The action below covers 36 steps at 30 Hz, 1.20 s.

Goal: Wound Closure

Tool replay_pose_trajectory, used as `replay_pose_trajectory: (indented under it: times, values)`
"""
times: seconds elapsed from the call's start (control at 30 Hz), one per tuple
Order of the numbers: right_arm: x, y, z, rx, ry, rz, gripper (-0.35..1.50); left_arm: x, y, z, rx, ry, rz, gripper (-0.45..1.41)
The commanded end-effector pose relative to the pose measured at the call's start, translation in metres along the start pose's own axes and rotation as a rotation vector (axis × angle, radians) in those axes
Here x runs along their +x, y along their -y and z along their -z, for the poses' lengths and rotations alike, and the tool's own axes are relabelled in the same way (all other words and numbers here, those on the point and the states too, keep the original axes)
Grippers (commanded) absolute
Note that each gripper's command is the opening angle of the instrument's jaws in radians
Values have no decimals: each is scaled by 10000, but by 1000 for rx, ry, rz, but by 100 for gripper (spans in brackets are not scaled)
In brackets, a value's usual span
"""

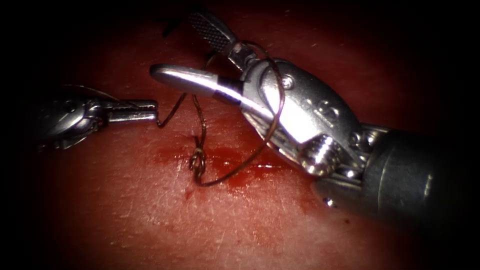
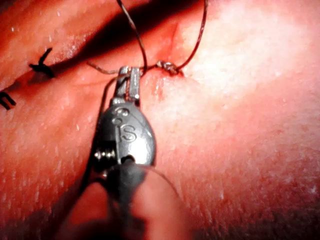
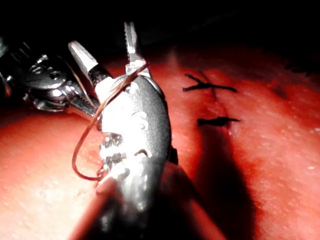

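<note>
Endoscope: left end effector [image 1: 150, 110] clamps thread [image 1: 200, 120]; right end effector [image 1: 187, 50] gapes wide, holding nothing, thread looped around it; knot [image 1: 197, 162] on the cut; likely knot-tying.
Left wrist: left end effector [image 2: 129, 75] closed on thread [image 2: 135, 35] beside knot [image 2: 167, 66].
Right wrist: right end effector [image 3: 107, 47] spread, thread [image 3: 87, 130] draped over it; needle unseen.

Endoscope view: lit at centre, falling to black vignette at edges and corners. Hard glare on right pincer [image 1: 187, 52] housing and lower jaw. Wet sheen on tissue [image 1: 150, 215]. Left pincer [image 1: 150, 109] dim, half in shadow. Left wrist view: overexposed tissue patch, shaft blurred. Right wrist view: blown-out metal, black background, deep shadow beside shaft.
</note>
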Motion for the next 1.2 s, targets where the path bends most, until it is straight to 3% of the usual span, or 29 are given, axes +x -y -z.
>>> replay_pose_trajectory:
  times: [0.03,0.27,0.4,0.73,0.9,1.1,1.13,1.17,1.2]
  values:
    - [-3,-2,-6,-12,42,-13,84,2,6,-5,3,3,-1,-45]
    - [-26,5,-1,-83,345,-152,64,-23,56,3,5,9,12,-45]
    - [-39,3,-2,-149,477,-231,64,-33,69,3,4,10,-9,-45]
    - [-59,-9,-3,-380,596,-397,71,-46,66,3,3,6,-32,-45]
    - [-86,-12,-14,-464,683,-435,74,-47,60,5,2,6,-37,-45]
    - [-129,-22,-20,-468,727,-450,73,-47,58,9,-3,-4,-36,-45]
    - [-132,-23,-19,-469,726,-447,66,-47,57,11,-5,-5,-36,-45]
    - [-134,-23,-18,-468,726,-445,47,-47,56,12,-4,-5,-36,-45]
    - [-133,-24,-16,-467,726,-445,2,-47,55,14,-8,-7,-35,-45]
